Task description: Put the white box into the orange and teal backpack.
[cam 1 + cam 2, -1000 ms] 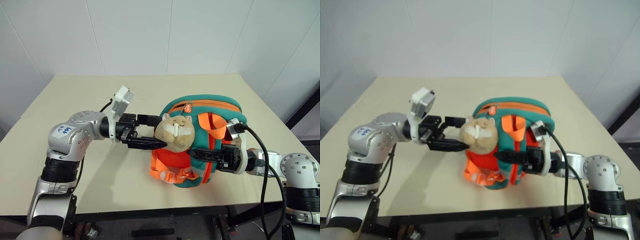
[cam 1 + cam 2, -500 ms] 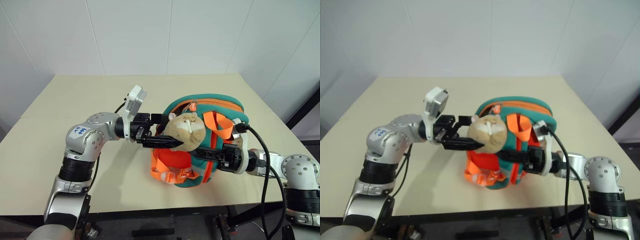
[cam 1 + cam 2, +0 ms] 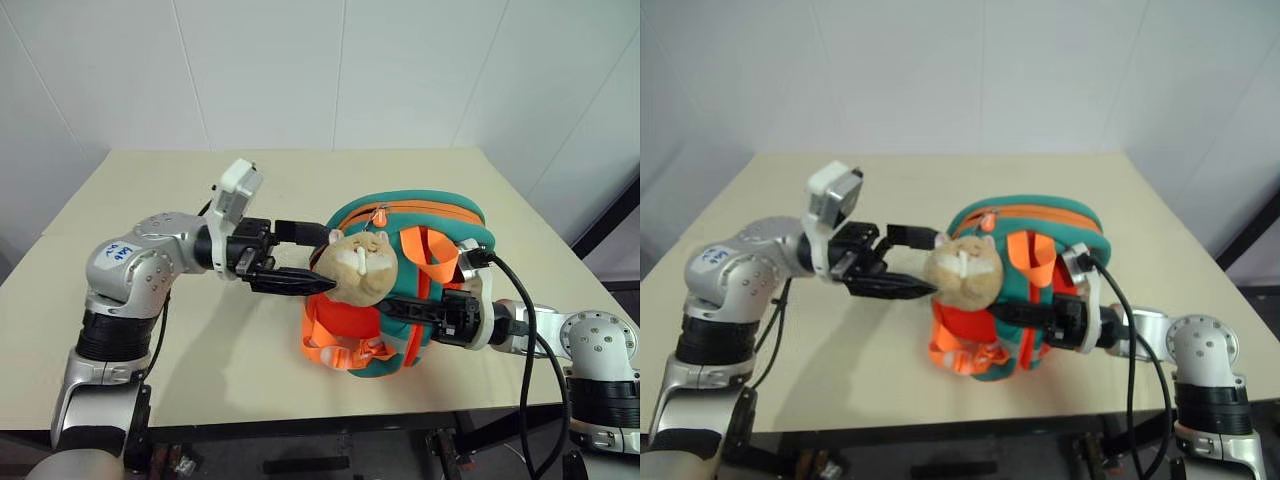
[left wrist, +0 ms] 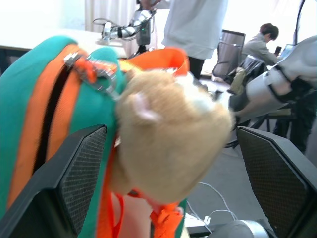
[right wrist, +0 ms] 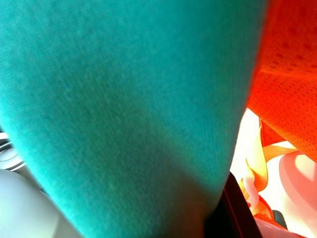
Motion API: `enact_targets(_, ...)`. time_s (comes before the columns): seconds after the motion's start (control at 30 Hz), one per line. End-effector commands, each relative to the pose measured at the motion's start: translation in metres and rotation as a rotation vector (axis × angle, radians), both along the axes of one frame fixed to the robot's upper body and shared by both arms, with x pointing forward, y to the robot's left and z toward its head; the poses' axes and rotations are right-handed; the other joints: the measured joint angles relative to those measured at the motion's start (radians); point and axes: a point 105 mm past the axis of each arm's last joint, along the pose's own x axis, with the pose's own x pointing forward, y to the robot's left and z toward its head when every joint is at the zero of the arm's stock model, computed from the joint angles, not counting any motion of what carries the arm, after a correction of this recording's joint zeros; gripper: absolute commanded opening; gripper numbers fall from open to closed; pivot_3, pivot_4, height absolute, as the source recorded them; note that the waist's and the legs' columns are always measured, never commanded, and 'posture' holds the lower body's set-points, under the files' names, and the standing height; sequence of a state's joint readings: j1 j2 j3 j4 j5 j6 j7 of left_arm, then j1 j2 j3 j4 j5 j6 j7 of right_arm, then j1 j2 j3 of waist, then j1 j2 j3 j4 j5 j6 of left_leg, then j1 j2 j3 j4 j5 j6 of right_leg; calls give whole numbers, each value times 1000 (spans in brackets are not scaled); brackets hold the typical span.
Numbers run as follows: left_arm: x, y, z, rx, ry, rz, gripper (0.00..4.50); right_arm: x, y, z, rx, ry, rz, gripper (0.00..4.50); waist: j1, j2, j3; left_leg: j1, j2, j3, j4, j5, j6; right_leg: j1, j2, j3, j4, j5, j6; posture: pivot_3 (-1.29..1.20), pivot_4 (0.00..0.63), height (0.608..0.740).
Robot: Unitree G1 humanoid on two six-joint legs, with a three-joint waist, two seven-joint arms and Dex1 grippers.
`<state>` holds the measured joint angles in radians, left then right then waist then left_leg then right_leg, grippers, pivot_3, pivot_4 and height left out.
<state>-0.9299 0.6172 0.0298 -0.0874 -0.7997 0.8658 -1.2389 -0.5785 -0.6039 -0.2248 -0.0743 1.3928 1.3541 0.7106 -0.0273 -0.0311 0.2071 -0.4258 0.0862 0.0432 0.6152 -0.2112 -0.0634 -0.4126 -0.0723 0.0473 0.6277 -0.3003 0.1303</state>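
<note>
Presently the orange and teal backpack stands at the tabletop's five o'clock, zip closed. The right tool is clenched on its teal fabric at the front. The left tool, released and spread wide, flanks the plush head. No white box is visible. Likely step: opening the bag; next, the zip pull needs grasping.

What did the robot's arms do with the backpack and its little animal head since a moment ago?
The left pincer, open around the plush animal head, swung further over the backpack, then drew back, the head following. It took hold of nothing. The right pincer stayed shut on the backpack's teal side, and the backpack stayed on the table.
</note>
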Motion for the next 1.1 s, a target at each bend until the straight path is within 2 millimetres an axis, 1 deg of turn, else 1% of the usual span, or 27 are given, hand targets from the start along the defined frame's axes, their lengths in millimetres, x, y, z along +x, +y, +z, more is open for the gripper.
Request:
enact_targets(0.03, -17, -5, 11, -21, -39, -63, 4460, -4, 4, 8, 21, -29, 38, 78, 0, 0, 0, 0, 0, 0, 0, 0, 0, 0, 0, 0, 0, 0, 0, 0, 150, 740)
enact_targets(0.17, -17, -12, 4, -7, -30, -67, 4460, -4, 4, 8, 20, -29, 38, 78, -1, 0, 0, 0, 0, 0, 0, 0, 0, 0, 0, 0, 0, 0, 0, 0, 150, 740)
enact_targets(0.27, -8, -21, -7, 26, -53, -28, 4460, -4, 4, 8, 21, -31, 36, 78, 0, 0, 0, 0, 0, 0, 0, 0, 0, 0, 0, 0, 0, 0, 0, 0, 150, 740)
enact_targets(0.43, 3, -31, -16, 46, -114, 13, 4460, -5, 5, 8, 22, -35, 34, 78, 0, 0, 0, 0, 0, 0, 0, 0, 0, 0, 0, 0, 0, 0, 0, 0, 150, 740)
enact_targets(0.57, 10, -35, -11, 1, -151, 46, 3597, -5, 4, 8, 23, -35, 29, 78, 1, 0, 0, 0, 0, 0, 1, 0, 0, 0, 0, 0, 0, 0, 0, 0, 150, 740)
enact_targets(0.7, 11, -34, -8, -6, -178, 49, 2323, -5, 4, 8, 25, -36, 27, 78, 0, 0, 0, 0, 0, 0, 1, 0, 0, 0, 0, 1, 0, 0, 0, 0, 150, 740)
enact_targets(0.8, 10, -32, -6, -5, -178, 49, 1459, -4, 5, 8, 28, -36, 28, 78, 0, 0, 0, 0, 0, 0, 1, 0, 0, 0, 0, 1, 0, 0, 0, 0, 150, 740)
enact_targets(0.87, 9, -29, -4, -3, -177, 45, 1013, -4, 5, 7, 29, -35, 28, 78, 0, 0, 0, 0, 0, 0, 1, 0, 0, 0, 0, 1, 0, 0, 0, 0, 150, 740)
enact_targets(0.93, 6, -21, 3, -29, -159, 34, 628, -4, 6, 7, 30, -35, 30, 78, -1, 0, 0, 0, 0, 0, 1, 0, 0, 0, 0, 1, 0, 0, 0, 0, 150, 740)
enact_targets(0.97, 5, -17, 7, -38, -149, 31, 549, -4, 6, 7, 30, -35, 29, 78, -1, 0, 0, 0, 0, 0, 1, 0, 0, 0, 0, 1, 0, 0, 0, 0, 150, 740)
enact_targets(1.1, 7, 9, 19, -38, -110, 73, 504, -4, 7, 6, 31, -33, 29, 78, -4, 0, 0, 0, 0, 0, 1, 0, 0, 0, 0, 1, 0, 0, 0, 0, 150, 740)
